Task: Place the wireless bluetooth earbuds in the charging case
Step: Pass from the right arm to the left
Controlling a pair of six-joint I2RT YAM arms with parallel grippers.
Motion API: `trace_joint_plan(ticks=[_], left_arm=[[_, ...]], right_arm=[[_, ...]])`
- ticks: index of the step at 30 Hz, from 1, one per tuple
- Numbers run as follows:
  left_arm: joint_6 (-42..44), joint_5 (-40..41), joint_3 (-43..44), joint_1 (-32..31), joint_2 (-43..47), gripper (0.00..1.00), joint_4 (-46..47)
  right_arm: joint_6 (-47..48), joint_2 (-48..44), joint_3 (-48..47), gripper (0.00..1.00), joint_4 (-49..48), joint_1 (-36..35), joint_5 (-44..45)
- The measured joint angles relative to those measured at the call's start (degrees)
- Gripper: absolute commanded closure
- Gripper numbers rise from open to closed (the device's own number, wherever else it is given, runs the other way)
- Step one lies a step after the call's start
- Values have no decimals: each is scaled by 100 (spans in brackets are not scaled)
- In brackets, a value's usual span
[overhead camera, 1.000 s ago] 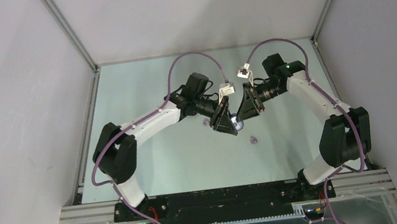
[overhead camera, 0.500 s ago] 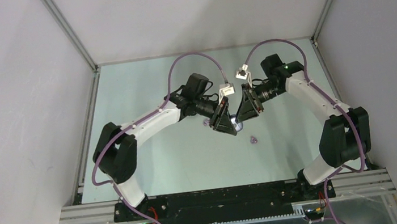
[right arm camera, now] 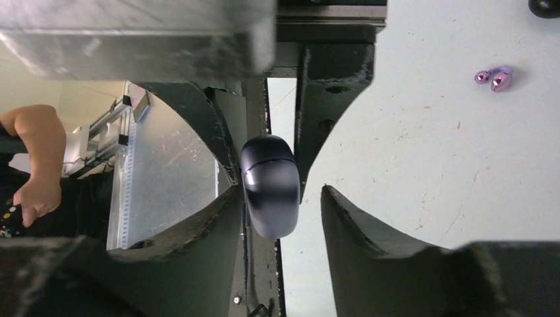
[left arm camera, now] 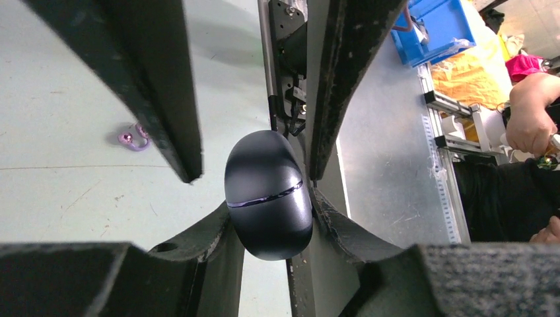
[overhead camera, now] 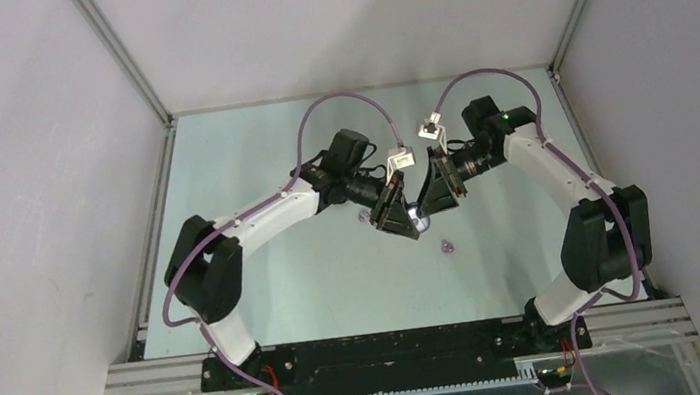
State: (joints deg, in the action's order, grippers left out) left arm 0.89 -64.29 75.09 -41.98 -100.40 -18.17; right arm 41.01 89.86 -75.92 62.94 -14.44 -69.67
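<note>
left claw (left arm camera: 271,206) grasping charging case (left arm camera: 267,168) | right claw (right arm camera: 280,193) now released, wider than before

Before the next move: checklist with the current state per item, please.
1. Left gripper clamped on the charging case: ok.
2. Right gripper fully clear of the case: not ok, one finger touches it, the other stands off.
3. Case lid open for insertion: not ok, seam closed.
4. Lilac earbuds loose on the table, unobstructed: ok.
5. All earbuds accounted for: cannot tell.
</note>
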Motion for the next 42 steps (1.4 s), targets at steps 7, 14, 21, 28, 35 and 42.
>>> trace_joint_plan(ticks=[7, 14, 21, 28, 35, 42], left_arm=[[-7, -61, 2, 35, 0, 100, 76], [-302, -157, 2, 177, 22, 100, 358], [-455, -234, -17, 225, 92, 93, 551], [-501, -227, -31, 225, 96, 65, 595], [-546, -15, -31, 225, 96, 54, 608], [-549, 258, -28, 225, 96, 53, 605]], right_arm=[[264, 234, -55, 41, 249, 92, -190], [787, 479, -291, 52, 824, 52, -354], [1128, 562, -404, 75, 1165, 9, -400], [1152, 562, -415, 83, 1198, 15, -393], [715, 501, -404, 85, 837, -15, -179], [24, 153, -225, 85, 81, -109, 308]])
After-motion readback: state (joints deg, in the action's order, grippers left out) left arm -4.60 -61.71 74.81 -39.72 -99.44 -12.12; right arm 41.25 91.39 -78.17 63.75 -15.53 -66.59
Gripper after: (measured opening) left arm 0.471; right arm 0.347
